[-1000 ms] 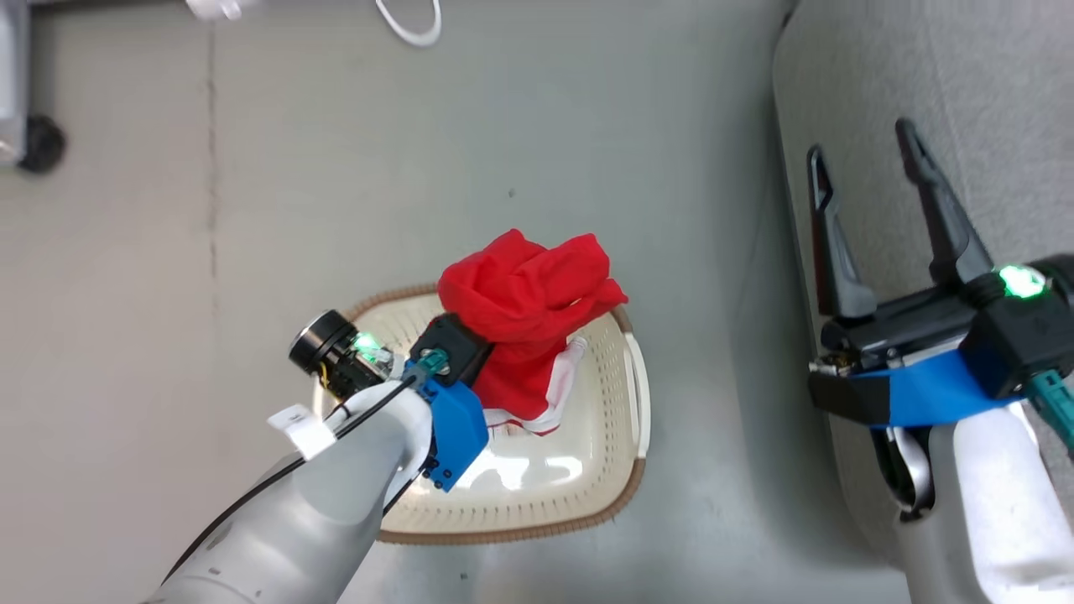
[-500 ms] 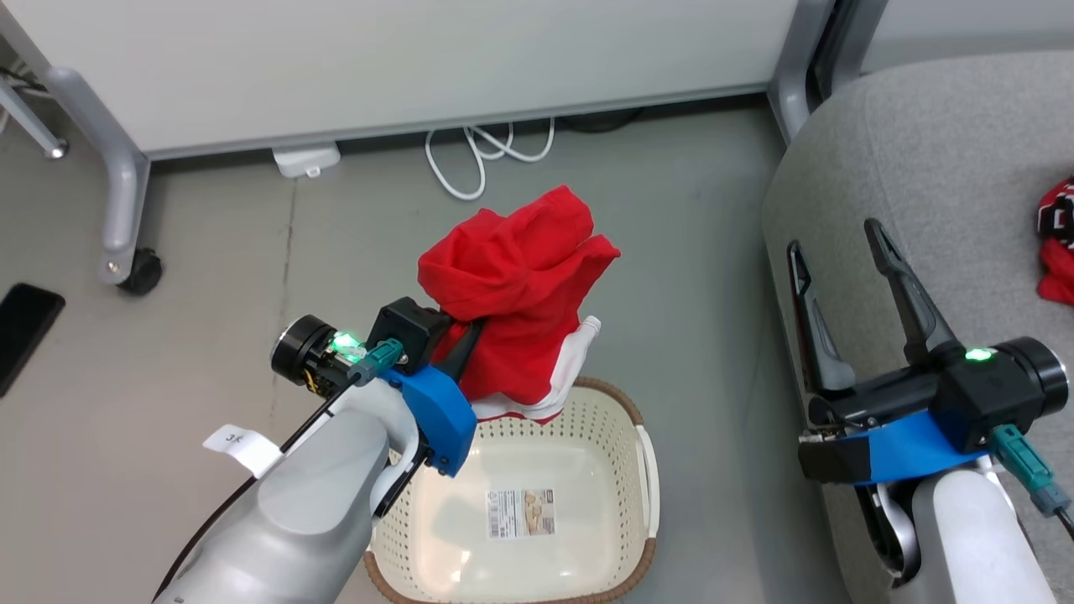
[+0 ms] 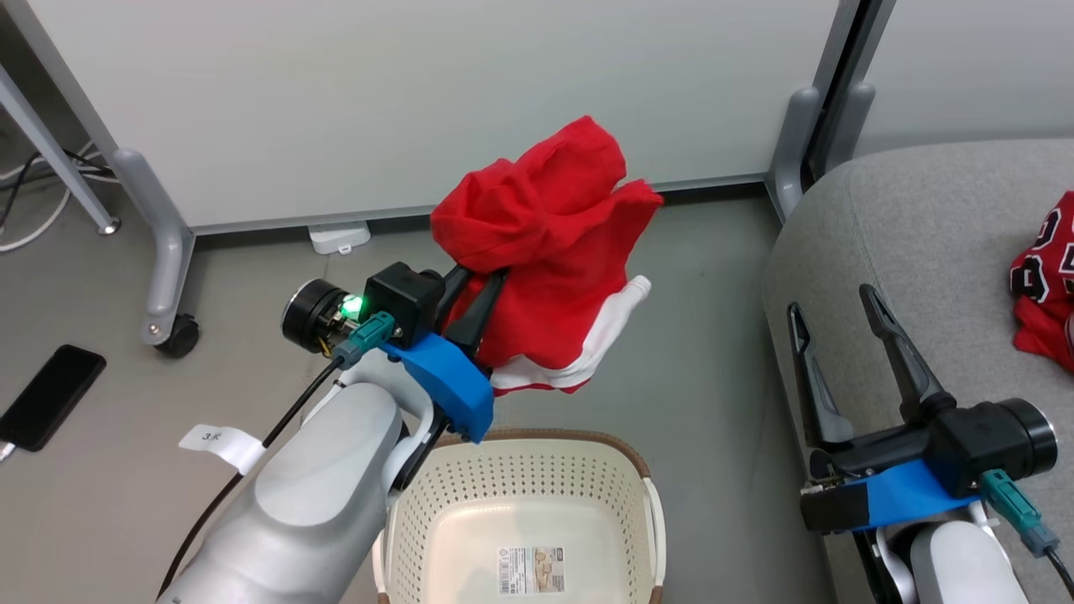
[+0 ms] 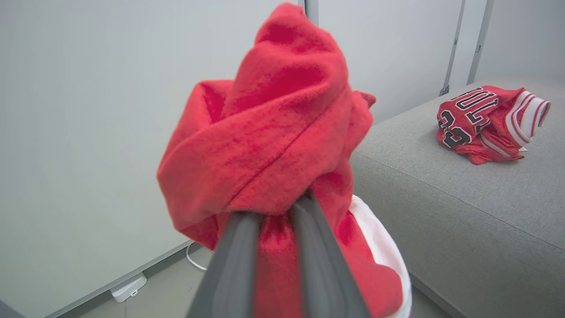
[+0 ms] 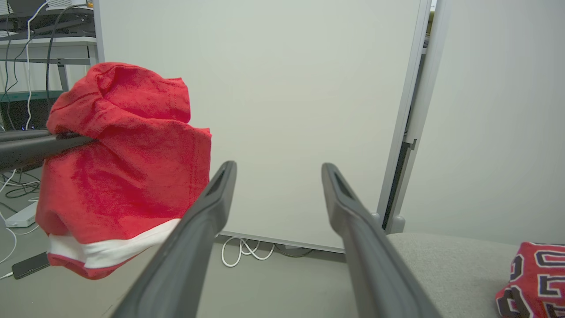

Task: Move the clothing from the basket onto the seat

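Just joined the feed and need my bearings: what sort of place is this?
Likely an office or lab corner, not a home: pale partition panels on castered feet, a grey upholstered seat, and loose cables on the floor.

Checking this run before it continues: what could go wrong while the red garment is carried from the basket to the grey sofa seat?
1. The left claw pinches only one fold of the bunched bright red fabric garment with white trim; it may slip out onto the grey floor.
2. Its hanging white hem could snag the open right claw, which hovers at the edge of the large grey woven-fabric sofa seat.
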Available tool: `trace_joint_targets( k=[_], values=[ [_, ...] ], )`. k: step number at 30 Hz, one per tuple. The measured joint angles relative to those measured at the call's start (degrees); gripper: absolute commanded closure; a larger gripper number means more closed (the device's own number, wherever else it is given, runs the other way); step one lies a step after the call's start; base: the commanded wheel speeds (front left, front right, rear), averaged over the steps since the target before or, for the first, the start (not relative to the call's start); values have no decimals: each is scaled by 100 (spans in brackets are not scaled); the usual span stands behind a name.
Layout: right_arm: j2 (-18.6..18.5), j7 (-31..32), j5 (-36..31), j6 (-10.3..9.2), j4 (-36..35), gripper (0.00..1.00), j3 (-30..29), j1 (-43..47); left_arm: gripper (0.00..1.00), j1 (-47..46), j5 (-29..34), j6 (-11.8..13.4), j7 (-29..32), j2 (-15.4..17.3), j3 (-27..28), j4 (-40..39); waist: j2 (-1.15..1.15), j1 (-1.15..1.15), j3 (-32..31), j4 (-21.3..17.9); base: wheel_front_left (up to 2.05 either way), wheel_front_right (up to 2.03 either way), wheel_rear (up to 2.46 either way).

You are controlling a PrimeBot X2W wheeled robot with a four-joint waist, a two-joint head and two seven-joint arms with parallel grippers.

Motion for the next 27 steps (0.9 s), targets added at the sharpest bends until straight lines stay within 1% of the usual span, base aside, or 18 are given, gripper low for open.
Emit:
trace_joint_targets(
  k=[8, 21, 27],
  values=[
    [12, 0, 155, 0, 27, 0, 5, 186, 100, -34, 13, -27, 0, -73, -37, -375, 0, 0, -232, 61, 0, 0, 0],
    [14, 0, 359, 0, 48, 0, 15, 259, 100, -126, -68, -15, 131, -40, -110, -883, 0, 0, -238, 89, 0, 0, 0],
    [15, 0, 635, 0, 160, 0, 265, 281, 100, -165, -91, 10, 155, -20, -133, -995, 0, 1, -178, 101, 0, 0, 0]
  ],
)
